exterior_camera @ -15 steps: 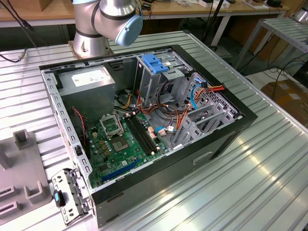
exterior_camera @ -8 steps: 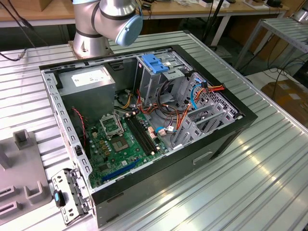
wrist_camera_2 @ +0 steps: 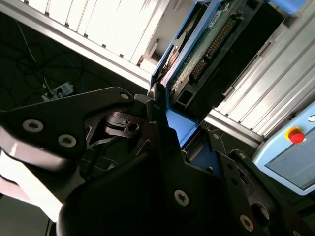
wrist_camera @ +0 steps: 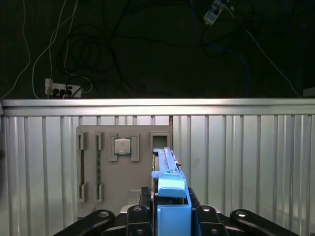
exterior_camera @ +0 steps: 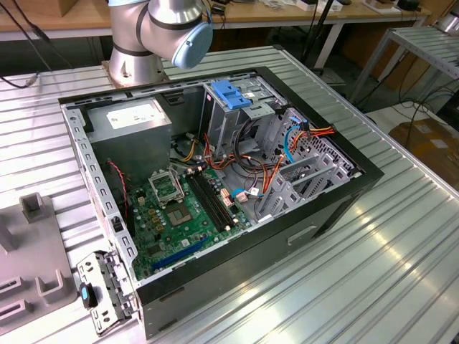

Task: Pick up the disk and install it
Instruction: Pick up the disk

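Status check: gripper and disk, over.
Gripper shut on disk, at its blue end. Grey tray behind it. Cables beside cage in case.

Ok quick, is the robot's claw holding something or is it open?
Gripper: closed, holding the disk by its blue end.

One disk (wrist_camera: 166, 164), one case (exterior_camera: 237, 279), seemingly one processor (wrist_camera: 122, 146).
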`<state>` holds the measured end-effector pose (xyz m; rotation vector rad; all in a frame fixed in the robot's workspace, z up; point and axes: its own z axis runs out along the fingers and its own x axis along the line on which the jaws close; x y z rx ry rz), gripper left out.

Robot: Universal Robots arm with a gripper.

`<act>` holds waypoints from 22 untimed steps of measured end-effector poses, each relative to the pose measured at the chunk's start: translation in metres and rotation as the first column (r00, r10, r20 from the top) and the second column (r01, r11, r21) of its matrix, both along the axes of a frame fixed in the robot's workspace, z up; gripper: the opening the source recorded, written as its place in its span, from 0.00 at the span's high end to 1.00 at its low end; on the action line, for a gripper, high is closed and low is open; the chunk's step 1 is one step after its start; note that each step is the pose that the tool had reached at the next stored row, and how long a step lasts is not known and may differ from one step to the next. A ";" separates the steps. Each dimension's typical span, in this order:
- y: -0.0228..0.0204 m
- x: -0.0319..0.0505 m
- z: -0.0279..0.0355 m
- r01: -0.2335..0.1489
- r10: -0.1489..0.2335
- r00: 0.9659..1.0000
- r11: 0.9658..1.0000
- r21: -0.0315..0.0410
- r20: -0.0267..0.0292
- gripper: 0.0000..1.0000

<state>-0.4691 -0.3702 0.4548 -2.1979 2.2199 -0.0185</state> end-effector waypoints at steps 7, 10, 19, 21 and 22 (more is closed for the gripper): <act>0.0000 0.0000 0.0065 0.000 0.000 1.000 1.000 0.000 0.000 0.63; 0.0000 0.0000 0.0112 0.000 0.000 1.000 1.000 0.000 0.000 0.63; 0.0000 0.0001 0.0251 0.000 0.000 1.000 1.000 0.000 0.000 0.63; 0.0000 0.0001 0.0286 0.000 0.000 1.000 1.000 0.000 0.000 0.63; 0.0000 0.0001 0.0300 0.000 0.000 1.000 1.000 0.000 0.000 0.63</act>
